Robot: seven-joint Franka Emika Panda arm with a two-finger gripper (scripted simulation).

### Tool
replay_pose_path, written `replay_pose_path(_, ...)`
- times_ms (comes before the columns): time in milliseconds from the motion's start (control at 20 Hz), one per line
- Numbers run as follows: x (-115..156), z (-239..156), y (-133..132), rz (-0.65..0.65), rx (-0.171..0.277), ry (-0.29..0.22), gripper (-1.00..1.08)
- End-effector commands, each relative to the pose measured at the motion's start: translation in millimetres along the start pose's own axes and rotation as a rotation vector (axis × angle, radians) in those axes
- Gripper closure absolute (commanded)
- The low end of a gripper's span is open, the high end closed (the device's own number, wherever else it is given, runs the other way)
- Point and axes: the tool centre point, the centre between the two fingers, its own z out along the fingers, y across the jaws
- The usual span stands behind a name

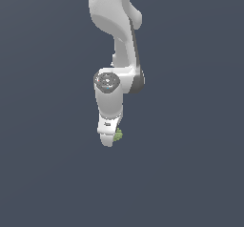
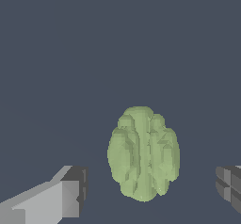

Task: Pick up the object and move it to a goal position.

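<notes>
Gripper (image 2: 150,192) spread wide, dark pads (image 2: 79,185) clear of the lumpy green blob (image 2: 143,153) on both sides. Blob between the fingers, untouched. In the exterior view, peeking out beside the white hand's tip (image 1: 117,135).

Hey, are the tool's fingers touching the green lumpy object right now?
Apart. The wrist view shows plain floor between the green object and each of the fingers; the tool is open around it.
</notes>
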Motion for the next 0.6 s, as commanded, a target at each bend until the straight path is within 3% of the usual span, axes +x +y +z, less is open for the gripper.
replay_pose_path(0, 0, 5, 0, -0.001, 0.001, 0.0, -0.92)
replay_pose_path(550, 0, 49, -1, -0.005, 0.001, 0.0, -0.92)
